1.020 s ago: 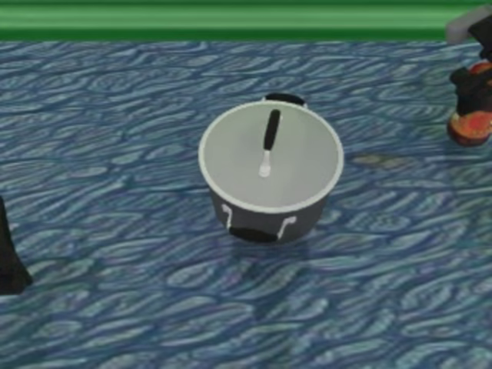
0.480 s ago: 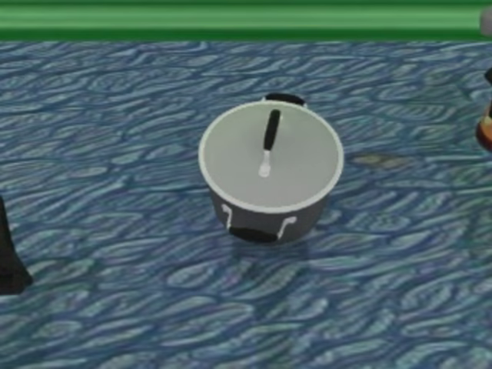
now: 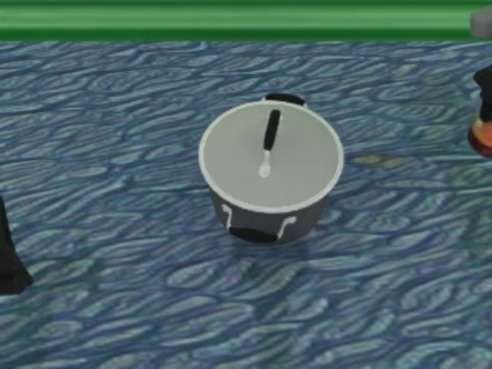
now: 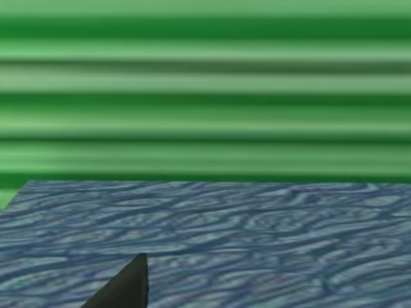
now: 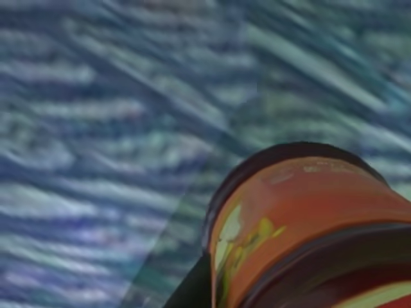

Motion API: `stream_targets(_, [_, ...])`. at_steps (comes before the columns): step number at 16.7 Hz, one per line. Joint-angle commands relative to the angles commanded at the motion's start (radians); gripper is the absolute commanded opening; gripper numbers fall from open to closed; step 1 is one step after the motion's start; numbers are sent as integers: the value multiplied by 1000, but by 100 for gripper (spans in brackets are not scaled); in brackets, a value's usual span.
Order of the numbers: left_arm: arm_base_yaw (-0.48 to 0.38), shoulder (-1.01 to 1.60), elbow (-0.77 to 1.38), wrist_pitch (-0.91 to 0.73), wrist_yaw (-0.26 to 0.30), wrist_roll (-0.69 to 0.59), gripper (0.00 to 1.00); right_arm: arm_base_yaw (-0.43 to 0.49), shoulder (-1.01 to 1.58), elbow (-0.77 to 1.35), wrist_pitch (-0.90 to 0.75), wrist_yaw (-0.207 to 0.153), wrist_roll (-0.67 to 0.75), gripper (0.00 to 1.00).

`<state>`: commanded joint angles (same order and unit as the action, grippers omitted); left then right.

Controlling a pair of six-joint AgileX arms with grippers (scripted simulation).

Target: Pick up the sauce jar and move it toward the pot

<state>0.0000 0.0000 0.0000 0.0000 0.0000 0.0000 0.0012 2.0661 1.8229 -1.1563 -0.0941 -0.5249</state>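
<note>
Operator, your sauce jar [image 3: 483, 137] sits at the far right edge of the top view, cut off by the frame, with only a sliver of its orange-red and dark body showing. Black parts of the right gripper [image 3: 484, 88] stand directly above it at that edge. From this view you cannot tell whether the jar rests on the table [image 3: 115, 154] or hangs clear of it.

In the right wrist view the jar [image 5: 302, 224] fills the lower corner, very close to the camera: you see its orange-yellow label with a pale smear, dark bands around it, and a dark finger [image 5: 189, 292] lying right against its side. The jaws are closed around the jar, holding it by the body. Behind it there is only the blue wave-patterned tabletop.

The pot [image 3: 270, 171] stands near the middle of the table, well apart from the jar and to its left. Its pale grey lid is on, the black bar handle [image 3: 271, 131] points toward the far side, and 2 black side handles show, 1 at the near wall and 1 at the far rim.

Your left gripper [image 3: 9, 261] is parked at the left edge of the top view, low and dark. Its wrist view shows only 1 dark fingertip [image 4: 128, 285] over the table and a green striped wall [image 4: 205, 96], so you cannot tell how its jaws stand.
</note>
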Motion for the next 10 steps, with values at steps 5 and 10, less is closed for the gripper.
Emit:
stream_targets(5, [0, 0, 0, 0, 0, 0, 100, 107, -5, -75, 73, 62, 312, 0])
stream_targets(10, [0, 0, 0, 0, 0, 0, 100, 237, -18, -170, 163, 133, 686, 0])
